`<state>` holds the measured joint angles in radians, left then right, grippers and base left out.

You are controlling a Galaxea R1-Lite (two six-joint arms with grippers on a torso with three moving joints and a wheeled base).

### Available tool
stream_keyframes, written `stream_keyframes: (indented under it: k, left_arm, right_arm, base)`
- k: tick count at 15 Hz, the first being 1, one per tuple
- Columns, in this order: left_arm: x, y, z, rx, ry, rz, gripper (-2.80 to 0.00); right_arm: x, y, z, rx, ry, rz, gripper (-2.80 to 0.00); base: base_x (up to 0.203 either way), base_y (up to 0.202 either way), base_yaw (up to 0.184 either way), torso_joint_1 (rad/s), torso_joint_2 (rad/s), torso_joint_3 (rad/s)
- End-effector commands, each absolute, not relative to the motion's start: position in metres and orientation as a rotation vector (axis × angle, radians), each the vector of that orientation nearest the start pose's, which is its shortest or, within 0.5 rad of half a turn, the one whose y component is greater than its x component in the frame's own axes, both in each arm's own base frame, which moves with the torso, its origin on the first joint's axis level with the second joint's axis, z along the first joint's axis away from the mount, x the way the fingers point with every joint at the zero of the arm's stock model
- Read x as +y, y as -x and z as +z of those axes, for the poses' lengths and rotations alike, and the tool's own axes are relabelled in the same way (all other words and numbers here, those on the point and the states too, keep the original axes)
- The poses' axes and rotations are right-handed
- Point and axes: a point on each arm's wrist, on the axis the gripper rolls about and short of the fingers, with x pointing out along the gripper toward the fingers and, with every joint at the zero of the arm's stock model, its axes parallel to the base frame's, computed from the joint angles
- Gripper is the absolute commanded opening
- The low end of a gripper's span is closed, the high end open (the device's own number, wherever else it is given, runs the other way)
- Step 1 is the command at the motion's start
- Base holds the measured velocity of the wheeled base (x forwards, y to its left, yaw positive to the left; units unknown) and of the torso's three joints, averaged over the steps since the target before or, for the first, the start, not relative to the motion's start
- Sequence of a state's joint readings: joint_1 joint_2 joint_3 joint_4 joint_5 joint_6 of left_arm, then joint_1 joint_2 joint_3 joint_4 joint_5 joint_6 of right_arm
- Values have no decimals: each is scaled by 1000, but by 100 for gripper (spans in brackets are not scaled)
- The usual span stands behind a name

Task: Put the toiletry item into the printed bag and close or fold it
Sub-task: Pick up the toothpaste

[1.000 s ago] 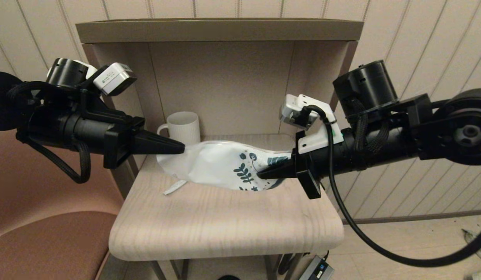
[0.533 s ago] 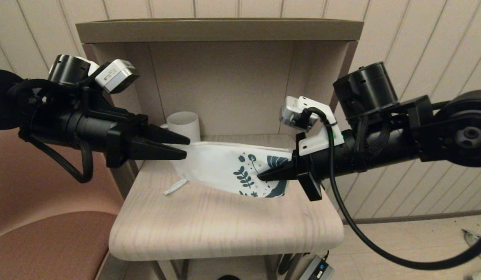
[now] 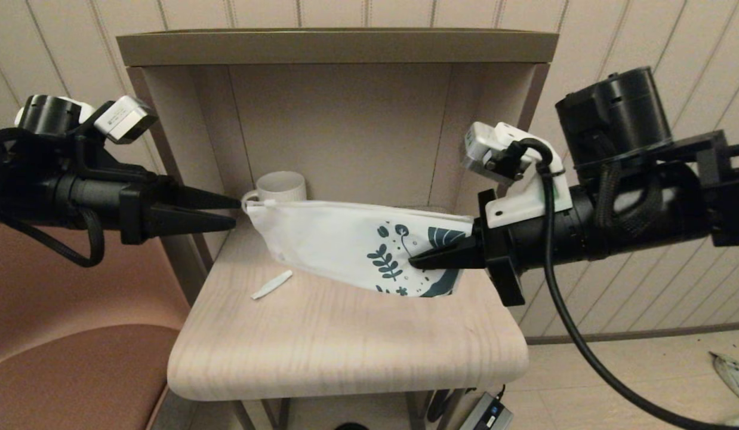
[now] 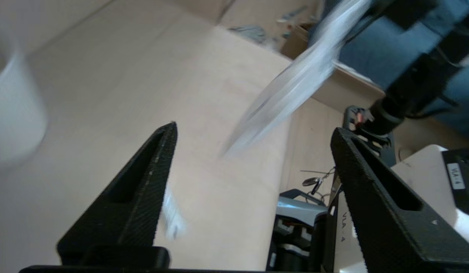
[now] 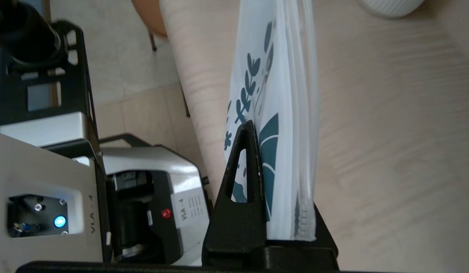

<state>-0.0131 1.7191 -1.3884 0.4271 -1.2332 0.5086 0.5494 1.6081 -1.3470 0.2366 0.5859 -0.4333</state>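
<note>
Your right claw (image 3: 414, 261) is clamped on the printed end of the printed bag (image 3: 339, 239), holding it off the counter (image 3: 345, 346) so that it hangs edgewise, zip edge uppermost, with the plain end reaching toward the white mug (image 3: 281, 186). Your left claw (image 3: 232, 212) stands with its jaws wide apart and nothing between them, just clear of the bag's plain end and level with the mug's handle side. The toiletry item (image 3: 272, 285) is not in the bag: it lies flat on the counter, below the bag's plain end and in front of the mug, touching nothing. The step in hand, as I judge it, is to fetch that item with the free claw. Keep the right claw firm and steady so the bag neither sags onto the item nor swings into the mug. Bring the left claw down in front of the mug and line its jaws across the item's narrow width, not along its length. Since the item is thin and lies flat, let the tips meet the counter lightly before you close, or it may skid away. Mind the mug's handle on the way down. Whether the bag's mouth is open cannot be told, so check the slider near the mug before you try to insert anything.
</note>
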Motion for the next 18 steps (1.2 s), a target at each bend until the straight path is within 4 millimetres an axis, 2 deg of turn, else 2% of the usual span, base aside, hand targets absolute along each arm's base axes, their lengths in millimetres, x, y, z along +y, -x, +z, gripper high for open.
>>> stream_keyframes:
  k: [1, 4, 8, 12, 13, 14, 18]
  left_arm:
    - [-10, -294, 241, 357, 77, -1268, 0]
    - [-10, -291, 235, 362, 113, -1300, 0]
    - [-31, -294, 229, 383, 118, -1377, 0]
    - [-45, -297, 235, 369, 98, -1422, 0]
    - [-46, -297, 235, 366, 95, -1423, -61]
    - [-46, -297, 236, 364, 94, -1423, -280]
    - [-46, -298, 234, 365, 94, -1423, -280]
  right_arm:
    - [153, -226, 294, 228, 364, 1202, -280]
    - [152, -223, 297, 230, 346, 1201, -280]
    - [154, -224, 298, 237, 331, 1203, -280]
    - [155, -224, 297, 242, 330, 1204, -280]
    - [155, -224, 296, 244, 330, 1205, -280]
    - [155, -224, 297, 242, 330, 1204, -280]
    - [156, -224, 294, 249, 331, 1208, -280]
  base:
    - [0, 0, 0, 0, 0, 0]
    - [0, 0, 0, 0, 0, 0]
    - [0, 0, 0, 0, 0, 0]
    - [0, 0, 0, 0, 0, 0]
    - [0, 0, 0, 0, 0, 0]
    - [0, 0, 0, 0, 0, 0]
    - [0, 0, 0, 0, 0, 0]
